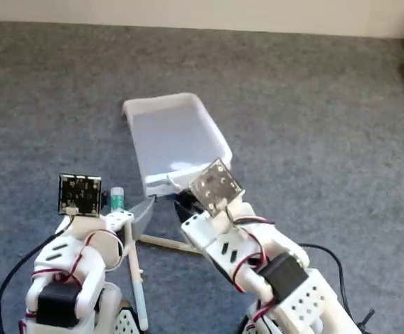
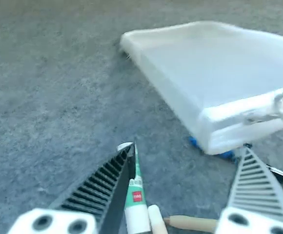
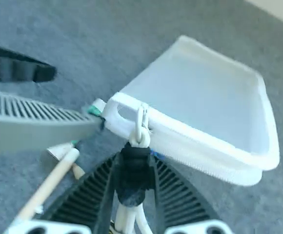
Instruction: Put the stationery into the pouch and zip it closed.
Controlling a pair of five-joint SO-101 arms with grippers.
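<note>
High view has my left gripper (image 1: pixel 136 207) spread open at 7 o'clock of the pouch (image 1: pixel 174 132), with a green-and-white marker (image 1: pixel 117 198) just beside one finger. A wooden pencil (image 1: pixel 164 242) lies at 6 o'clock. My right gripper (image 3: pixel 134 158) is clenched on the zipper pull (image 3: pixel 141 127).

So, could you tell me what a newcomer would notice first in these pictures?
The translucent white zip pouch lying in the middle of the grey carpet stands out first. The right gripper is shut on its white zip pull at the near edge, while the open left gripper hangs over a green-and-white pen and a pale wooden stick nearby.
</note>
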